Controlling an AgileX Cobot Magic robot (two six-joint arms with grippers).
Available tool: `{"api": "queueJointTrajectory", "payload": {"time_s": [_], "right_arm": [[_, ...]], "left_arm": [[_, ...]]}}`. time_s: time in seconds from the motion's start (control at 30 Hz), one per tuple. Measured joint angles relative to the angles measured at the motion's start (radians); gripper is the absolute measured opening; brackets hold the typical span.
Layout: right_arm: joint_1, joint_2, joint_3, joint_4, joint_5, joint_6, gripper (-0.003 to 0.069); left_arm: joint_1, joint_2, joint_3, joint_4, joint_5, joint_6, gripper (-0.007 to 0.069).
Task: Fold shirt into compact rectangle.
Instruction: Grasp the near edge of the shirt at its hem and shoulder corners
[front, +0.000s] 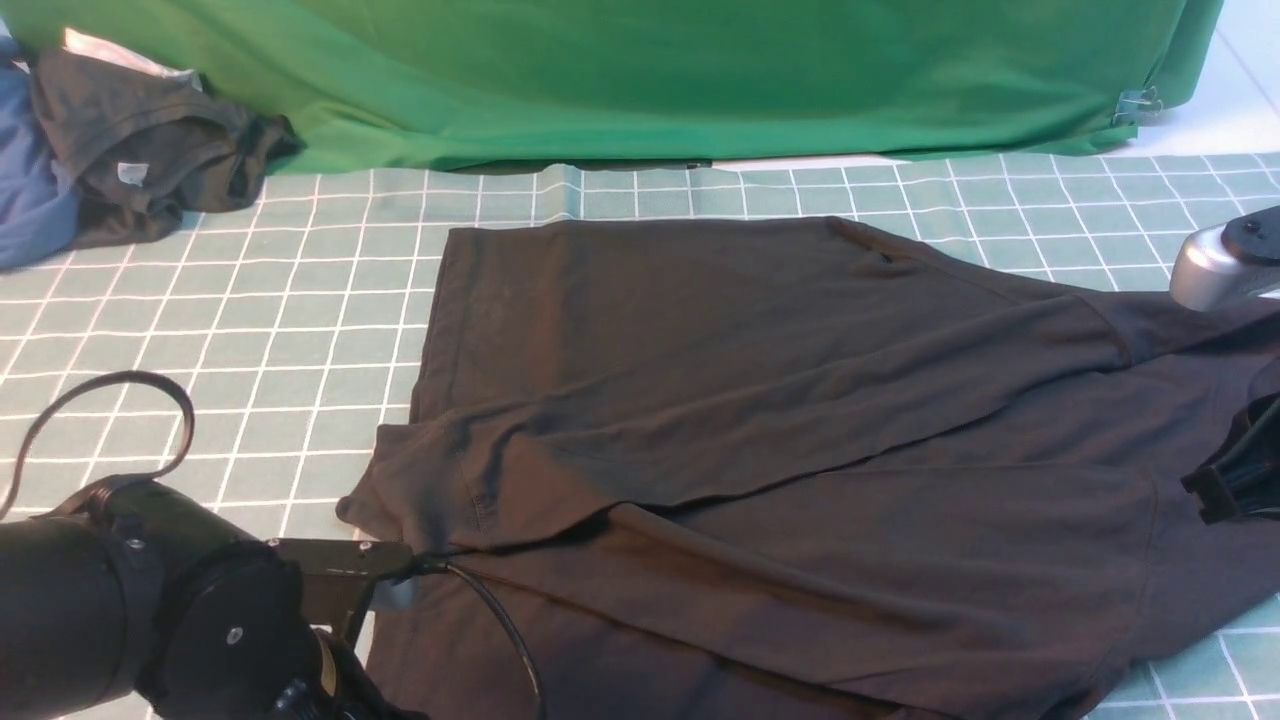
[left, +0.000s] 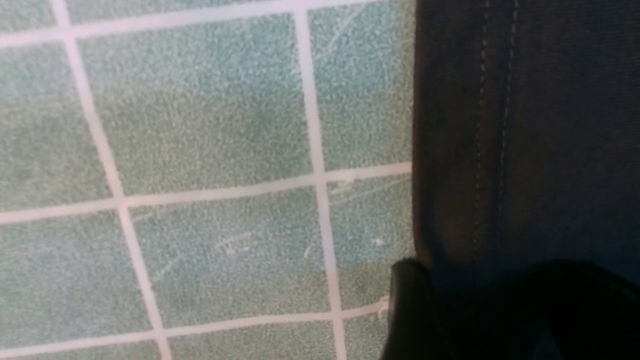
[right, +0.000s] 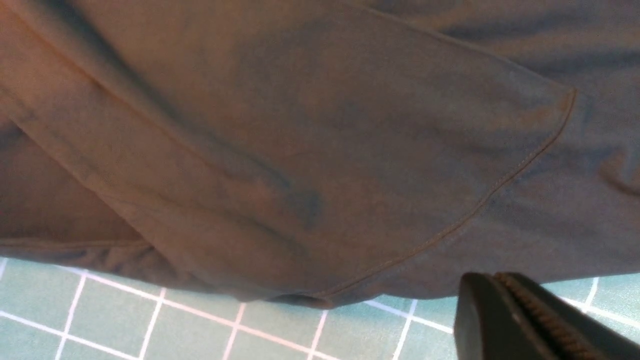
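Left gripper (front: 395, 578) is closing on the hem corner of the large black short-sleeved cotton T-shirt (front: 760, 400), which lies spread and partly folded over on the green checked mat (front: 250, 330). The right gripper (front: 1235, 480), at the shirt's opposite side, is closed. I see two risks. If only the left side pulls, the soft cloth can drag and wrinkle, so the fold comes out crooked. A thin pinch may also slip.
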Motion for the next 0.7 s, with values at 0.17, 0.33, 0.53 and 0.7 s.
{"api": "queueJointTrajectory", "payload": {"time_s": [0.17,0.33,0.53,0.7], "right_arm": [[0.000,0.000,0.000,0.000,0.000,-0.005,0.0020],[0.000,0.000,0.000,0.001,0.000,-0.023,0.0020],[0.000,0.000,0.000,0.001,0.009,-0.026,0.0020],[0.000,0.000,0.000,-0.004,0.075,-0.055,0.0020]], "left_arm": [[0.000,0.028,-0.010,-0.005,0.011,-0.001,0.0347],[0.000,0.038,-0.011,0.012,0.023,0.022,0.0239],[-0.001,0.045,-0.038,0.023,0.046,0.065,0.0027],[-0.002,0.003,-0.069,0.102,0.138,0.062,0.0008]]}}
